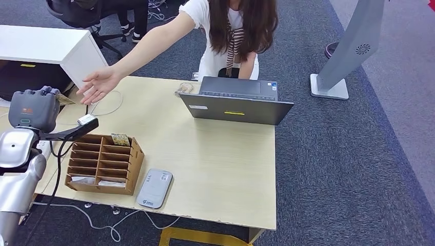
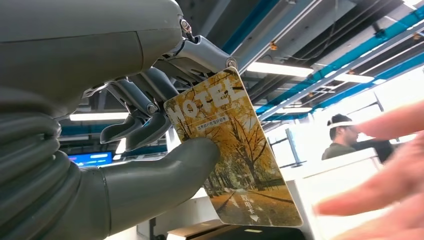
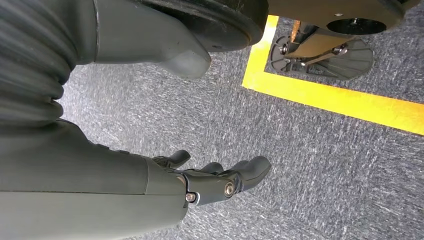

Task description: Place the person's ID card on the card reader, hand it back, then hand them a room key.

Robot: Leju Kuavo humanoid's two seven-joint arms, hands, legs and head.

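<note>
My left hand [image 1: 35, 108] is raised at the table's far left and pinches a hotel room key card [image 2: 234, 150] with an autumn-tree picture between thumb and fingers; the card's edge [image 1: 64, 99] pokes out toward the person. The person's open hand [image 1: 100, 83] reaches across the table, palm up, a short gap from the card, and its blurred fingers [image 2: 385, 175] fill one side of the left wrist view. The grey card reader [image 1: 154, 188] lies at the table's front edge. My right hand [image 3: 210, 182] hangs over the carpet with fingers apart, holding nothing.
A wooden slotted organiser [image 1: 102, 164] with another card [image 1: 120, 139] in it stands beside the reader. An open laptop [image 1: 237, 101] faces the person at the table's far side. A white desk [image 1: 51, 48] stands at the back left, a grey kiosk stand [image 1: 343, 56] on the right.
</note>
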